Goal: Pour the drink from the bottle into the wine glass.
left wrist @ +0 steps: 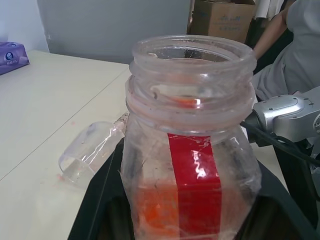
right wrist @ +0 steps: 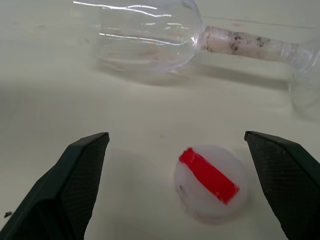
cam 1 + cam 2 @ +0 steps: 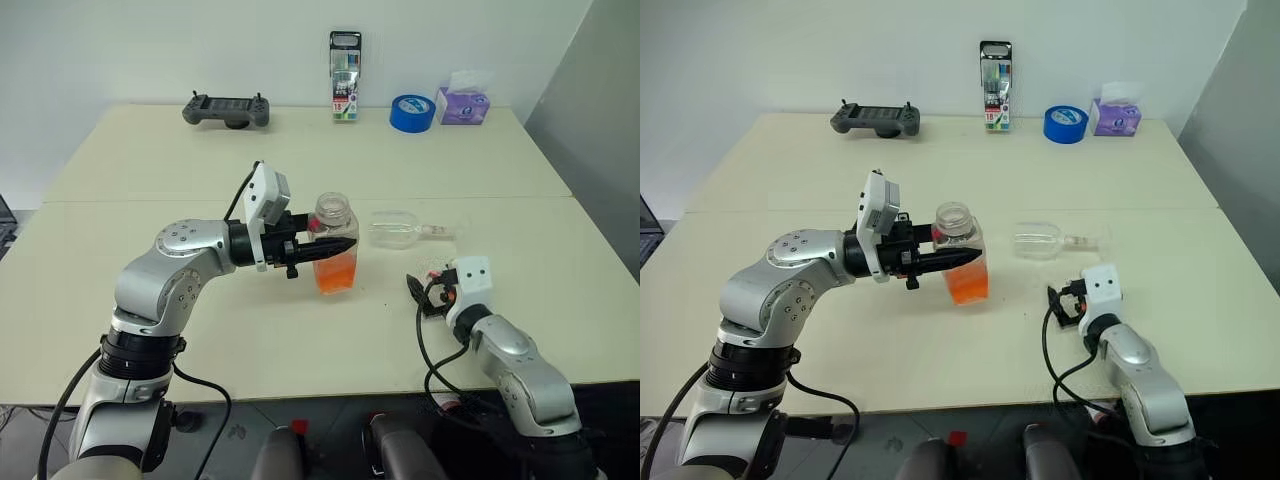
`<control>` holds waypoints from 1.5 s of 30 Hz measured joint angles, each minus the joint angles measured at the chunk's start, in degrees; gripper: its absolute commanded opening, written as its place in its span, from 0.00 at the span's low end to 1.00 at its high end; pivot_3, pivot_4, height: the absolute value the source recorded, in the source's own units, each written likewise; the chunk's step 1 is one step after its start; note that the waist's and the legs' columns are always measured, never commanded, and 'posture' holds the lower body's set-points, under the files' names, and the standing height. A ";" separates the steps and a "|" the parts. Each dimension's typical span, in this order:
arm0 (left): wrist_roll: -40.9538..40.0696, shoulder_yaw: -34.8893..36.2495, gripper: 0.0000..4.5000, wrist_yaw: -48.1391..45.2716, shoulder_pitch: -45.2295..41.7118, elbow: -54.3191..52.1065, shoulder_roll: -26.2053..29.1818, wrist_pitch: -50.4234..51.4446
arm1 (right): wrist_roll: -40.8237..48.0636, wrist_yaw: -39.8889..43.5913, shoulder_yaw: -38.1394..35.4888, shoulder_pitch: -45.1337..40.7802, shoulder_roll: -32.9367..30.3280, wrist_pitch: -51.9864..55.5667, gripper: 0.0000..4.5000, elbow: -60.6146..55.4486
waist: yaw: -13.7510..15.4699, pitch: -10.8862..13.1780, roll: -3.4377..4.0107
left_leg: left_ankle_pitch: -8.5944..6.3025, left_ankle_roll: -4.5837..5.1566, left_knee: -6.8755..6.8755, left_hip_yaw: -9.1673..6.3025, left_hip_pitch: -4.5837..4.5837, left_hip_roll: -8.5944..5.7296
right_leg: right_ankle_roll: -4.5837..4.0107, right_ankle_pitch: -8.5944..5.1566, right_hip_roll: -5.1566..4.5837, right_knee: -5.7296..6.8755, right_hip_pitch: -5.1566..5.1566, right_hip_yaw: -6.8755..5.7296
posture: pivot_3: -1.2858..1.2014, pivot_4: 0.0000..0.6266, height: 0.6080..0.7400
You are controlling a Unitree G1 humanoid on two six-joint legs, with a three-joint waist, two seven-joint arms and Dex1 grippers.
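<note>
My left gripper (image 3: 325, 246) is shut on the bottle (image 3: 332, 212) and holds it upright just above the table's middle. The bottle's mouth is uncapped, and the orange drink (image 3: 335, 272) fills its lower part. A red label strip (image 1: 194, 180) runs down its side. To the right of the bottle, the wine glass (image 3: 395, 228) lies on its side on the table, empty, with its stem (image 2: 245, 42) pointing right. My right gripper (image 2: 176, 135) sits low over the table near the glass, open. A whitish cap (image 2: 210, 182) with a red strip lies on the table between its fingers, untouched.
Along the table's far edge stand a black game controller (image 3: 227, 109), an upright pack (image 3: 345, 90), a blue tape roll (image 3: 412, 112) and a purple tissue box (image 3: 462, 103). A person (image 1: 295, 45) sits beyond the table in the left wrist view.
</note>
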 measured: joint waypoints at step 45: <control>22.33 16.94 0.48 43.70 -5.31 39.74 -8.18 -26.90 | 40.48 23.01 -4.76 -26.52 -18.70 15.65 1.00 -14.49 | 0.35 0.00 -0.05 | -0.01 0.02 0.08 -0.53 0.02 -0.05 | -0.19 0.14 -0.24 -0.05 0.39 -0.39 | 0.52 0.24 1.00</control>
